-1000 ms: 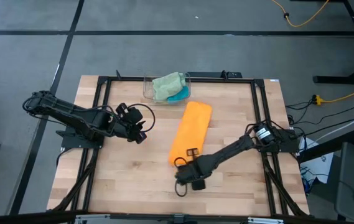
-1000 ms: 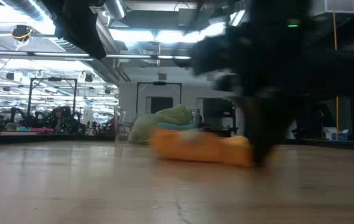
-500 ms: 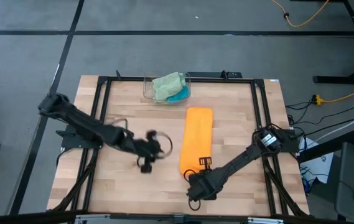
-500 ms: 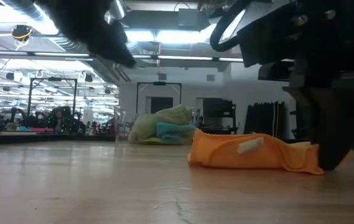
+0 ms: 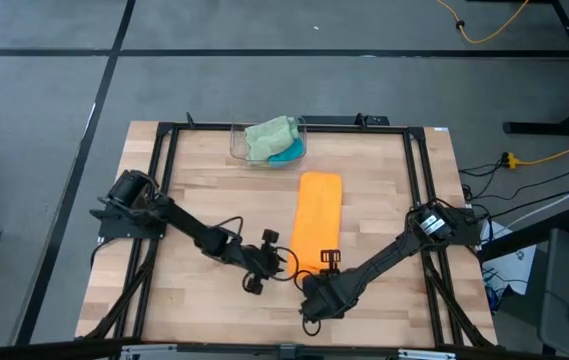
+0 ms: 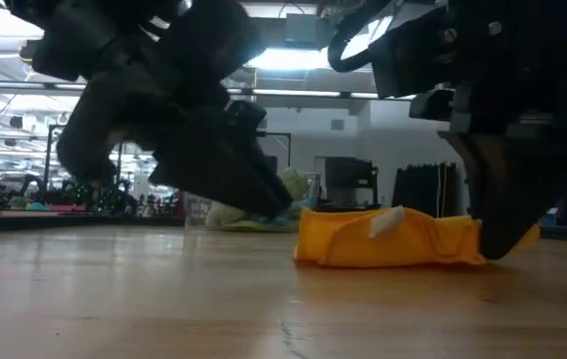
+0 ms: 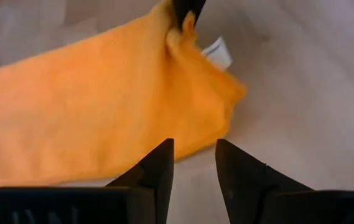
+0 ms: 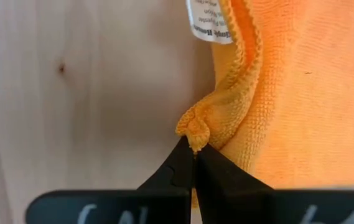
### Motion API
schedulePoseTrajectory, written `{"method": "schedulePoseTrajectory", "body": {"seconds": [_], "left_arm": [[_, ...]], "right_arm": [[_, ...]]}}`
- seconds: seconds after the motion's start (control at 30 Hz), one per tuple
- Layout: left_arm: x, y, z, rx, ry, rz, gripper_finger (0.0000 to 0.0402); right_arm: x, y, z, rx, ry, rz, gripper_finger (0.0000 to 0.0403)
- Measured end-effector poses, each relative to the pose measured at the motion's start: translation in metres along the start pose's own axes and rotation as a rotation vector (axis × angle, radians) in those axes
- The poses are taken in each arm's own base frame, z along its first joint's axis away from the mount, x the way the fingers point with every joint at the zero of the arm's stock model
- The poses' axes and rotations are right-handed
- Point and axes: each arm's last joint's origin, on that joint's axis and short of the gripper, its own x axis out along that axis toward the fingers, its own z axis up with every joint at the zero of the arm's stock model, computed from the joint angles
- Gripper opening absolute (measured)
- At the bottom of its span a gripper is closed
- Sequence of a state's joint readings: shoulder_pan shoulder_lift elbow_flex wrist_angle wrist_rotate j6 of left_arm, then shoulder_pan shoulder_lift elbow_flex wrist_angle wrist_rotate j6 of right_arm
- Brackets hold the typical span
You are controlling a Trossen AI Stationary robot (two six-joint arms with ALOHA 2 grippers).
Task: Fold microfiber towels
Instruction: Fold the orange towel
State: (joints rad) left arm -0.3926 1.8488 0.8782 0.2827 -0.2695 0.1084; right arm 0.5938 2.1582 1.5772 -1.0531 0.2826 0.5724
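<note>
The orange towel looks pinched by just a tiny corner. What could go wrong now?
1. The right gripper holds only a small bunched tip of the orange towel, so a pull might slip it free.
2. The left gripper is open, close to the towel's near edge but not on it; closing there it might miss.
3. Both grippers are near each other, so they might bump.
</note>
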Motion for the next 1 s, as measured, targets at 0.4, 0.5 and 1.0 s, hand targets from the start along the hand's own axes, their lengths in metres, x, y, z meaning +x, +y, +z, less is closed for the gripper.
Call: {"method": "schedulePoseTrajectory", "body": {"seconds": [0.4, 0.5, 1.0], "left_arm": [[0.007, 0.005, 0.004, -0.100, -0.023, -0.118, 0.0190], [0.007, 0.004, 0.005, -0.100, -0.038, -0.110, 0.0200], [0.034, -0.001, -0.016, -0.162, -0.019, -0.024, 0.0204]], "right_arm": [[0.000, -0.001, 0.002, 0.007, -0.042, -0.047, 0.0009], [0.000, -0.004, 0.003, 0.036, -0.066, -0.082, 0.0009], [0.000, -0.007, 0.007, 0.049, -0.087, -0.095, 0.0009]]}}
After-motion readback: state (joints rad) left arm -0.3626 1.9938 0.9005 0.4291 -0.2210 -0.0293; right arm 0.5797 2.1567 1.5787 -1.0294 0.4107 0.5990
